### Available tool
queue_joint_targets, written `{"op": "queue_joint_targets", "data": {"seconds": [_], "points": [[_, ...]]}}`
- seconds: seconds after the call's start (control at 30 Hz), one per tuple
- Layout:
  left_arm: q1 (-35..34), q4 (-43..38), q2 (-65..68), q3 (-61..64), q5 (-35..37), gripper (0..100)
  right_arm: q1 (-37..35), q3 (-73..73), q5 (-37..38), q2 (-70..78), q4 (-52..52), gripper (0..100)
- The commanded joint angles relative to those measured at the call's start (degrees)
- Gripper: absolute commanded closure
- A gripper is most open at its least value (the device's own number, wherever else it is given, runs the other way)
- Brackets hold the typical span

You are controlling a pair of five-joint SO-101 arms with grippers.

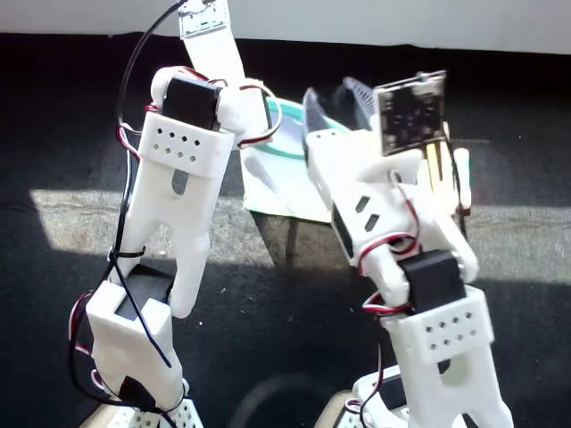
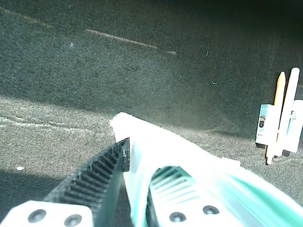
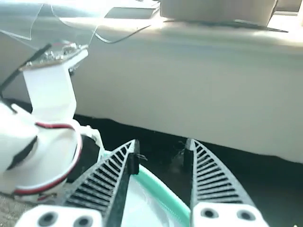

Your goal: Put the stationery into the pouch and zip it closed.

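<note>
At centre of the high view the pouch (image 1: pixel 278 183) lies on the dark table (image 1: pixel 80 116); pale, see-through, w/ a teal zip edge. Left gripper (image 1: pixel 259 111) sits at its upper-left corner; in the left wrist view that gripper (image 2: pixel 139 161) is clamped on the pouch (image 2: pixel 189 156), one black finger outside the wall, the other seen thru the material. Right gripper (image 1: pixel 335 102) hangs over the pouch's upper-right part, just right of centre at the top of the frame; jaws spread apart, gripping nothing; in its own view the gripper (image 3: pixel 162 144) has the teal rim of the pouch (image 3: pixel 158 187) running between and below its fingers. Stationery (image 1: pixel 435 169) lies at right of the frame, beside the pouch, partly behind the right arm; in the left wrist view the stationery (image 2: pixel 281 118) is a tight cluster, pens plus a small boxy item, on the table (image 2: pixel 94 71), apart from the pouch.
</note>
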Motion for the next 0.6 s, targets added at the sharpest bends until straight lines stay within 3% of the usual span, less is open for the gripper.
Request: {"op": "queue_joint_targets", "data": {"seconds": [0.0, 0.13, 0.23, 0.37, 0.57], "points": [[-0.5, 0.4, 1.8, 0.1, -0.4, 99, 7.3, -10.9, 0.1, 0.1, 4.7, 84.4], [-0.6, 0.4, 2.0, 0.1, -0.5, 99, 13.8, -22.8, 0.1, 0.8, 18.2, 84.6], [-0.6, 0.4, 1.8, 0.1, -0.5, 99, 22.5, -24.8, 0.1, 4.7, 23.3, 84.6], [-0.4, 0.4, 1.9, 0.1, -0.5, 99, 29.8, -22.5, 0.1, 16.7, 23.4, 84.6], [-0.4, 0.4, 1.8, 0.1, -0.5, 99, 29.3, -25.2, 0.4, 41.7, 17.7, 84.6]]}}
